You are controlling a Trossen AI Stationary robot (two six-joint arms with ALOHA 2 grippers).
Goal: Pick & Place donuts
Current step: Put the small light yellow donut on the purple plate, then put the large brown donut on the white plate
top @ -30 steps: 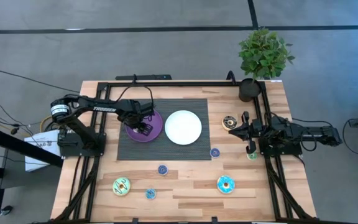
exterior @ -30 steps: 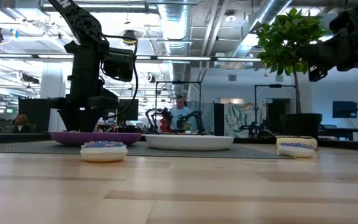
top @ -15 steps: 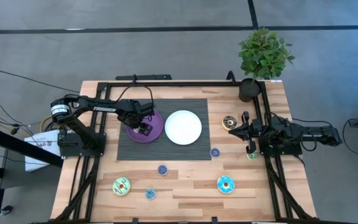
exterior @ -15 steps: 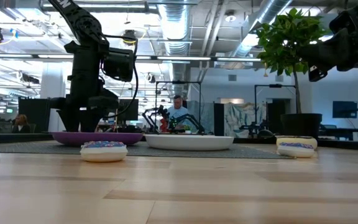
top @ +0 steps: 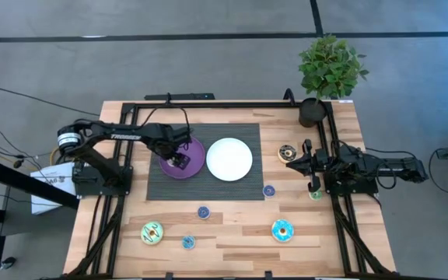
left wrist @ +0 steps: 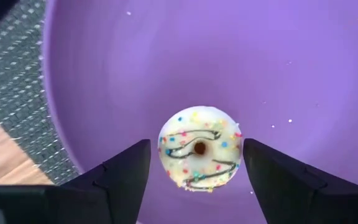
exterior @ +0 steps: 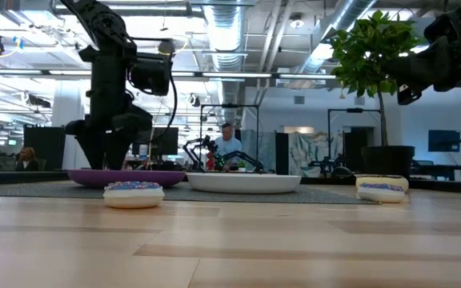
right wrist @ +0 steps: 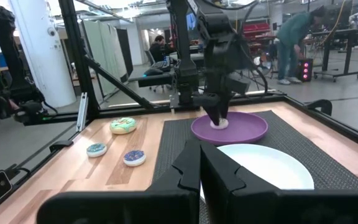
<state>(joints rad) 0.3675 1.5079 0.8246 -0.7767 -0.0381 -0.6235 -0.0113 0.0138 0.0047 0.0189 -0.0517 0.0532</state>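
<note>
A cream donut (left wrist: 199,157) with sprinkles and dark icing lines lies flat on the purple plate (left wrist: 278,68). My left gripper (left wrist: 196,144) points straight down over it and is open, one finger on each side of the donut with a gap on both sides. From above, this gripper (top: 179,161) covers the plate's (top: 197,155) middle. My right gripper (top: 290,162) waits shut and level at the table's right side. Other donuts lie loose: brown (top: 287,152), blue (top: 269,190), blue (top: 203,211), light green (top: 152,232), cyan (top: 281,230).
A white plate (top: 229,159) sits beside the purple one on a dark mat (top: 208,132). A potted plant (top: 329,70) stands at the far right corner. A small donut (top: 188,243) lies near the front edge, and a green one (top: 315,194) under the right arm. People move in the room behind.
My left arm has drawn up slightly over the purple plate, its fingers still spread on either side of the cream donut, which stays flat on the plate.
</note>
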